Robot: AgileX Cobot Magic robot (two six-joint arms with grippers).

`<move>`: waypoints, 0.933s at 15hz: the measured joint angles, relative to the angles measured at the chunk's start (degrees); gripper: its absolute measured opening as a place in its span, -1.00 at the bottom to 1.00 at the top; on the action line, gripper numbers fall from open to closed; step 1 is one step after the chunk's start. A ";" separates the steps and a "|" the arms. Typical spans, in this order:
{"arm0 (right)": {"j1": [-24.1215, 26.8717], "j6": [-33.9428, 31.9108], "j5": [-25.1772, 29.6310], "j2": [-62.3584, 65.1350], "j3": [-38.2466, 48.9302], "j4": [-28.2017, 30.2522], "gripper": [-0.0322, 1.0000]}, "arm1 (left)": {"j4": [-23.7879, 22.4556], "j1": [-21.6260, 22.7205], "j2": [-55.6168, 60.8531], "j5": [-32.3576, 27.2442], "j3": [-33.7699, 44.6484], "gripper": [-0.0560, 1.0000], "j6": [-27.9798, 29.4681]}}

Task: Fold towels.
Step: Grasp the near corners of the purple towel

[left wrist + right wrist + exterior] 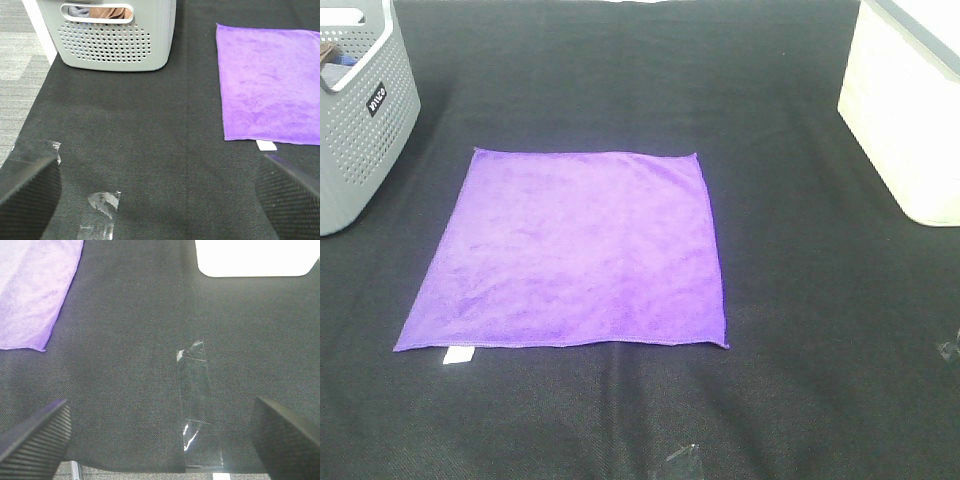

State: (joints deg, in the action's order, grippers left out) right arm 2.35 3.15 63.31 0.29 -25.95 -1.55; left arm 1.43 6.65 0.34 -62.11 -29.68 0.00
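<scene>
A bright purple square towel (570, 250) lies flat and spread out on the black table cover, with a small white tag (458, 355) at its near left corner. Neither gripper shows in the exterior high view. In the left wrist view the towel (270, 82) and its tag (266, 145) lie ahead of my left gripper (160, 195), which is open and empty, apart from the cloth. In the right wrist view one towel corner (35, 295) shows; my right gripper (160, 437) is open and empty over bare table.
A grey perforated basket (355, 110) holding cloths stands at the back left, also in the left wrist view (112, 35). A white bin (910, 100) stands at the back right. Clear tape strips (195, 390) (102, 207) stick to the cover near the front edge.
</scene>
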 joint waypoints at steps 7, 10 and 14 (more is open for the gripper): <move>0.00 0.00 0.00 0.00 0.00 0.00 0.86 | 0.00 0.00 0.00 0.00 0.00 0.98 0.00; 0.00 0.00 0.00 0.00 0.00 0.00 0.86 | 0.00 0.00 0.00 0.00 0.00 0.98 0.00; 0.00 0.00 0.00 0.00 0.00 0.00 0.86 | 0.00 0.00 0.00 0.00 0.00 0.98 0.00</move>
State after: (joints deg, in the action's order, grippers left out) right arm 2.35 3.15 63.31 0.29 -25.95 -1.55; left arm 1.43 6.65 0.34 -62.11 -29.68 0.00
